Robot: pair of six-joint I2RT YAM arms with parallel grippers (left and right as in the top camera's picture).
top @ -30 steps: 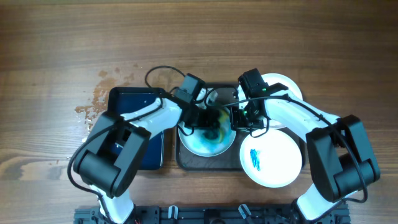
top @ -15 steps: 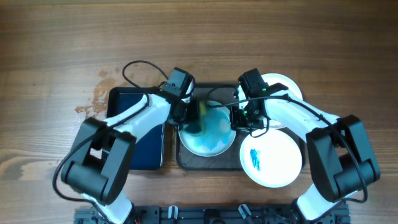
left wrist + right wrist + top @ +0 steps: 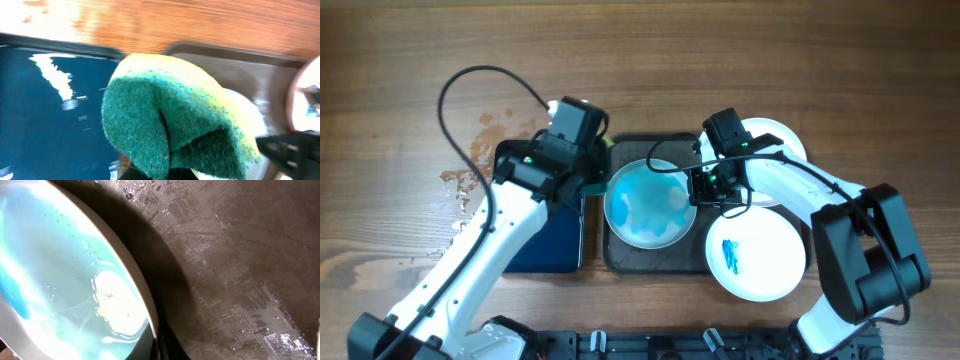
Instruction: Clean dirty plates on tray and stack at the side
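No readable txt, labels, brands or nos. on anything in the 3 views.

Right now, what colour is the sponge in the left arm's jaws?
Folded sponge: green scouring face, yellow backing; clearest in the left wrist view.

Overhead top-down; 2 wrist close-ups sharing tray (image 3: 655, 262)
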